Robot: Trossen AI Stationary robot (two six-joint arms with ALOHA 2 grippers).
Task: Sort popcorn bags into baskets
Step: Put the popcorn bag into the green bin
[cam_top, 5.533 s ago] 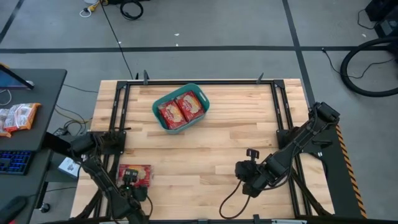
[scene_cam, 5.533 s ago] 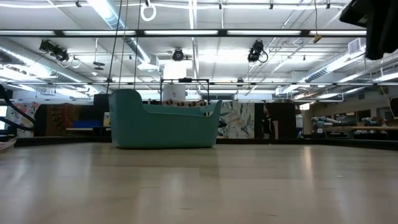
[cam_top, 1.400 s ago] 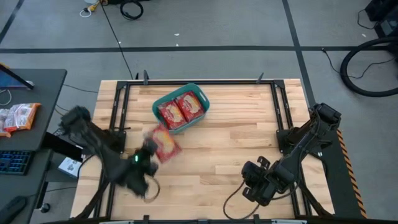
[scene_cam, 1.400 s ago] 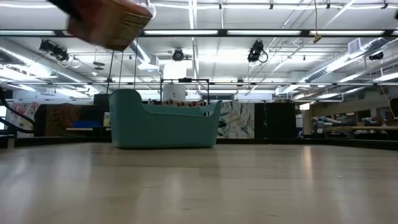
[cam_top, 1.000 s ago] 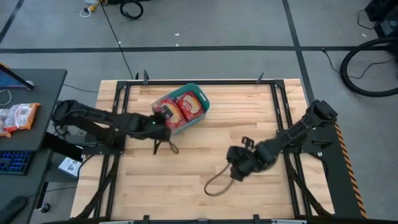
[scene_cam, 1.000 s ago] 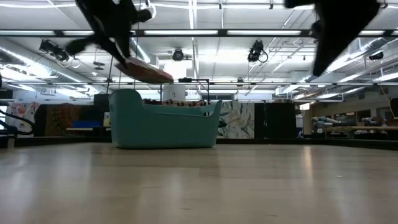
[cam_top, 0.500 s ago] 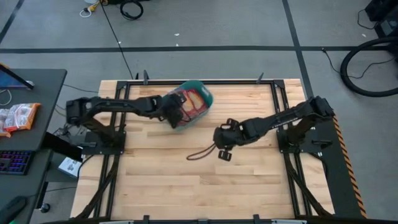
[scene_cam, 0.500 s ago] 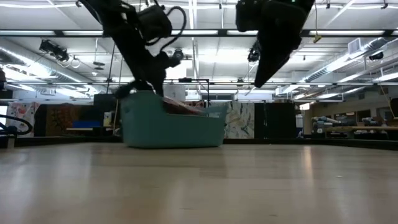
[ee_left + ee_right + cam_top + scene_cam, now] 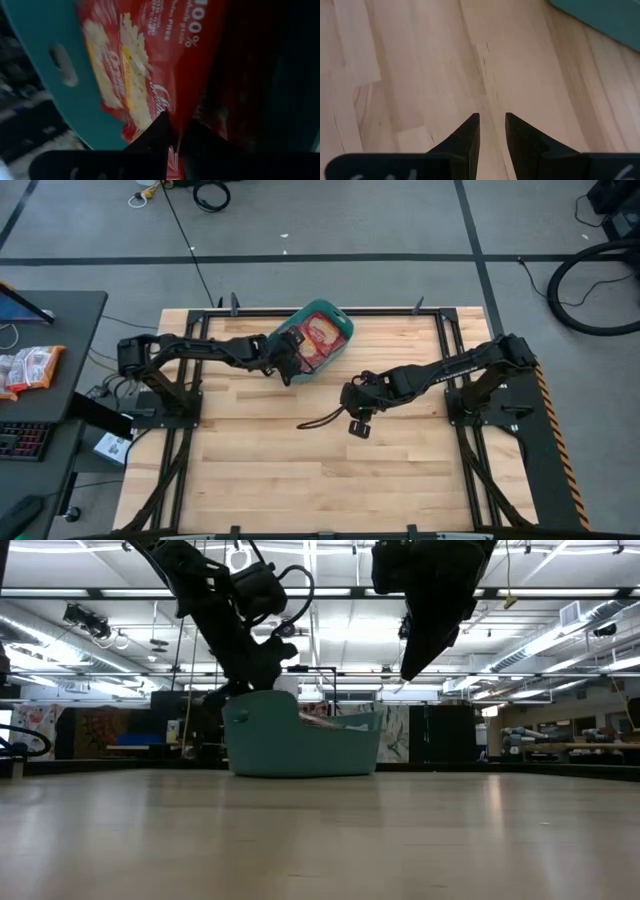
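From above, the teal basket (image 9: 322, 335) near the table's far edge holds red popcorn bags (image 9: 318, 332), the left gripper (image 9: 285, 360) at its rim; its wrist view shows narrow-gapped fingers (image 9: 159, 131) pinching a bag (image 9: 150, 60); the right gripper (image 9: 492, 125) hovers slightly parted, empty, over bare wood.

The teal basket (image 9: 334, 315) sits at the far edge of the wooden table (image 9: 400, 470), near its middle, turned at an angle to the table's sides. It is a rectangular tub with rounded corners, a rolled rim and a slot handle in its end wall. Red popcorn bags (image 9: 318, 335) with cream-yellow ovals and white lettering lie inside it, partly overlapping. One more red bag (image 9: 145, 65) is within the basket's rim.
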